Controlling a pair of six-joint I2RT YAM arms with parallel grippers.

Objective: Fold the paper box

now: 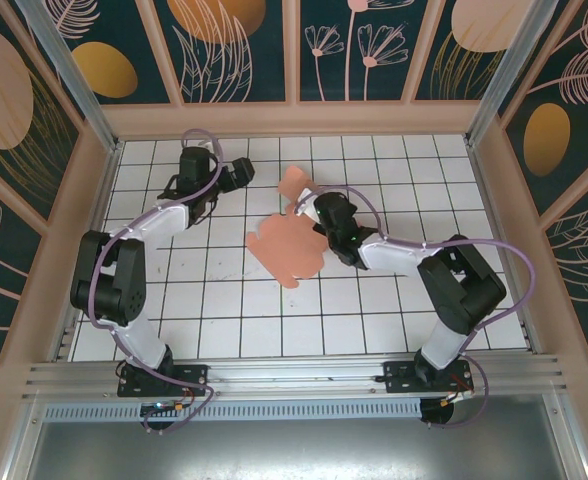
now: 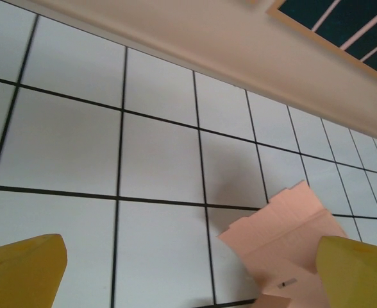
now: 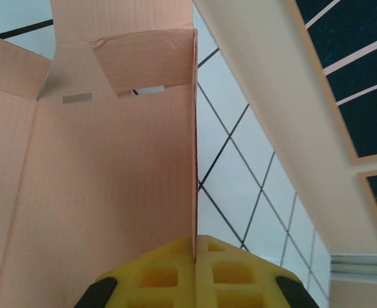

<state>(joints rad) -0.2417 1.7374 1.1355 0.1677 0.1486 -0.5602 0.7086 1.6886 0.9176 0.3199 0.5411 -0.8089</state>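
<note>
Far-centre of the white tiled table [image 1: 224, 320] | salmon-pink, die-cut thin-card paper box [image 1: 286, 250] lies mostly flat | right gripper [image 3: 195, 247] pinches its raised edge | left gripper [image 2: 192, 266] gapes nearby | risk: a one-sided pull tears or mis-creases the card

White tiled table [image 1: 224, 310] with black grid, enclosed by dark floral wall panels [image 1: 124, 60]

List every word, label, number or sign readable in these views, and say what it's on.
None readable.
The paper box is plain pink card with cut slots, no print.
The wall panels carry only leaf and flower patterns.
The table bears only black grid lines.
</note>
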